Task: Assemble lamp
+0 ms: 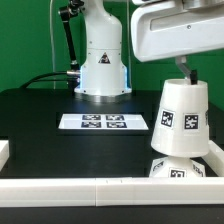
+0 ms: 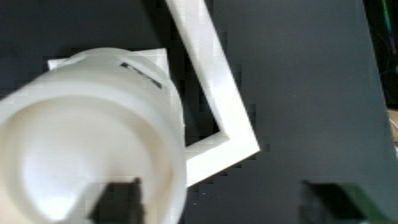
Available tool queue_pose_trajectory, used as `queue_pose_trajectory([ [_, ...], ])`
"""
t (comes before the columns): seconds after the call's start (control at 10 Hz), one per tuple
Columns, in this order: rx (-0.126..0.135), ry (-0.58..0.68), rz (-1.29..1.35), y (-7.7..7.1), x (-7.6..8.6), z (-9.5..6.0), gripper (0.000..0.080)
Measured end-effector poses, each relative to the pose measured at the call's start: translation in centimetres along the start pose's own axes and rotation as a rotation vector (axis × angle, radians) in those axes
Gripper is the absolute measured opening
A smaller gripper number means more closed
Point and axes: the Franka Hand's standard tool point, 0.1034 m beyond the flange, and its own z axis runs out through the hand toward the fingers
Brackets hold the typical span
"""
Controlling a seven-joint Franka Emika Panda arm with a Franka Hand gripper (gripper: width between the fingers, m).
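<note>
My gripper (image 2: pixel 222 197) hangs directly above the lamp shade (image 1: pixel 180 118), and in the wrist view my two dark fingers (image 2: pixel 119 200) show blurred, one overlapping the rim of the shade (image 2: pixel 89 130) and the other out over the black table (image 2: pixel 302 70), apart from each other. They look spread rather than pinched together, but whether either pad touches the shade I cannot tell from these pictures. In the exterior view my wrist housing (image 1: pixel 175 30) sits right over the shade's narrow top, with a dark finger (image 1: pixel 188 73) reaching down to it. The shade is a white truncated cone standing upright, narrow end up, bearing black-and-white square tags on its side. Just beneath the shade is another white tagged lamp part (image 1: pixel 176 166), square-cornered in outline, which the shade rests on or covers; I cannot tell which part it is. Beside the shade, toward the exterior view's left, the marker board (image 1: pixel 104 122) lies flat on the table (image 1: pixel 40 120). Beyond the marker board stands my arm's white pedestal (image 1: pixel 102 70). A low white rail (image 1: pixel 100 186) runs along the table edge in front of the shade, and the wrist view shows its corner (image 2: pixel 222 150) just beside the shade.
</note>
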Motion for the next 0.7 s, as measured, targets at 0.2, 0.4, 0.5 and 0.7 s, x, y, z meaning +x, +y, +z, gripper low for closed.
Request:
queue_pose_trajectory([
  [0.2, -0.034, -0.024, 0.035, 0.4, -1.3, -1.8, 0.0664],
  [0.4, -0.094, -0.02, 0.052, 0.4, -3.9, -3.0, 0.0689],
  [0.5, -0.118, -0.018, 0.057, 0.4, -5.2, -2.9, 0.0698],
  [0.7, -0.153, 0.024, 0.022, 0.8, -7.2, -1.6, 0.0698],
])
